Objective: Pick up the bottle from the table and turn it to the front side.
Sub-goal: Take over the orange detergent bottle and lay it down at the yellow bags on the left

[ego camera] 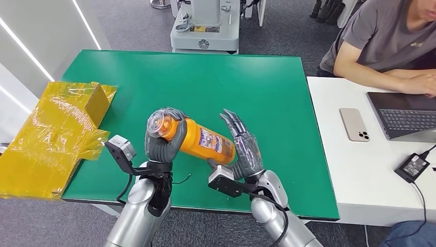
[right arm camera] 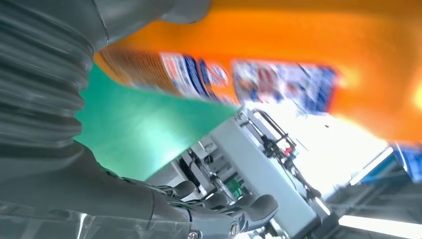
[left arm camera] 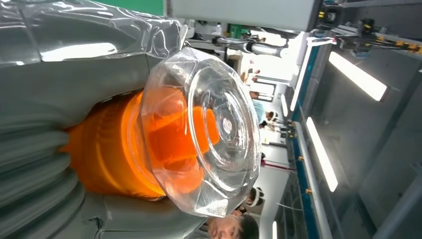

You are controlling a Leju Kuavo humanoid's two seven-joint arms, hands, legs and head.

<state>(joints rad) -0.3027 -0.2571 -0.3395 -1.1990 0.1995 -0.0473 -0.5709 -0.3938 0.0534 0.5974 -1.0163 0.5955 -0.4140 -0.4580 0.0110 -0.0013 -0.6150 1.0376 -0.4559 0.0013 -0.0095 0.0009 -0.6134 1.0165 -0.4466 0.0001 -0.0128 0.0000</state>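
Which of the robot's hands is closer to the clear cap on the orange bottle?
Left. The left hand grips the orange bottle right at its clear cap; the right hand is at the bottle's opposite end, fingers spread.

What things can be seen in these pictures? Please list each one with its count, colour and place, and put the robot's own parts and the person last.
bottle: 1, orange with clear cap, lifted over the table, lying sideways
table: 1, green top, in front of the robot
wrapped box: 1, yellow, at the green table's left edge
side table: 1, white, right of the green table
phone: 1, beige, on the white table
laptop: 1, dark, on the white table
power adapter: 1, black, on the white table
left hand: 1, grey, grips the bottle's cap end
right hand: 1, grey, fingers spread, at the bottle's base
person: 1, grey shirt, seated at the laptop
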